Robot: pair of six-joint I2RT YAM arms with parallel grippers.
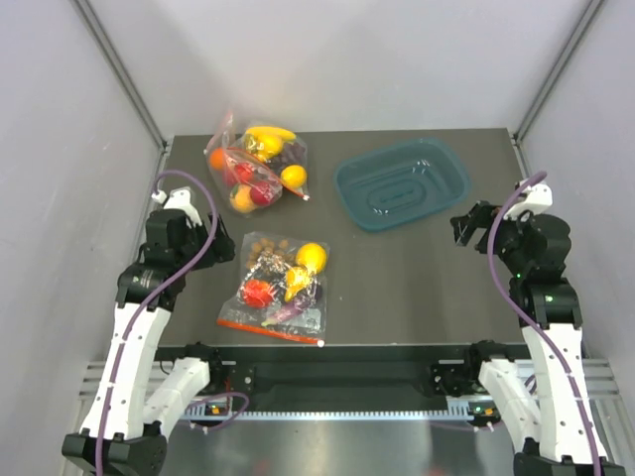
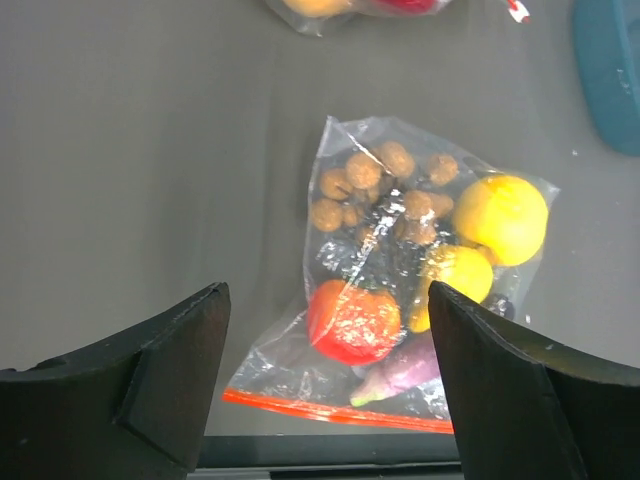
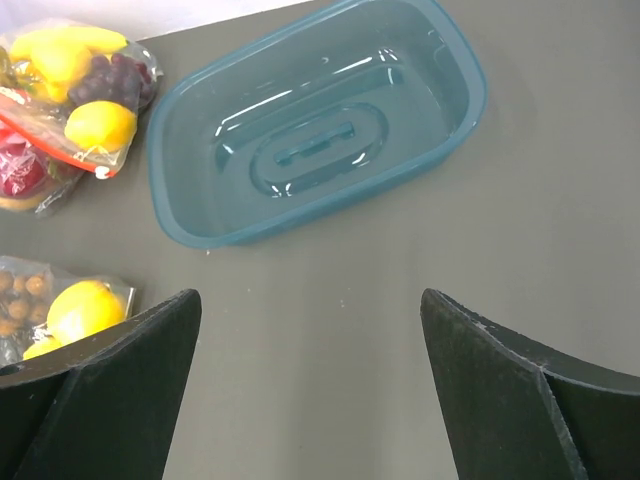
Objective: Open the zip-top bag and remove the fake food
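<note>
Gray tabletop (image 1: 397, 288) bears the zip-top bag (image 1: 276, 290), apparently unopened, fake food (image 2: 353, 320) inside; left gripper (image 2: 327, 330) and right gripper (image 3: 310, 310) gape empty.

Even overhead light, soft shadows, glare on the zip-top bag (image 2: 370, 250) and teal tray (image 3: 400, 100).

You can see the zip-top bag (image 1: 288, 315), low in the middle of the frame, is clear, crinkly, shiny plastic over glossy plastic fake food (image 1: 259, 293), the teal tub (image 1: 402, 183) at upper right is smooth glossy plastic, and the table (image 1: 397, 288) looks matt.
</note>
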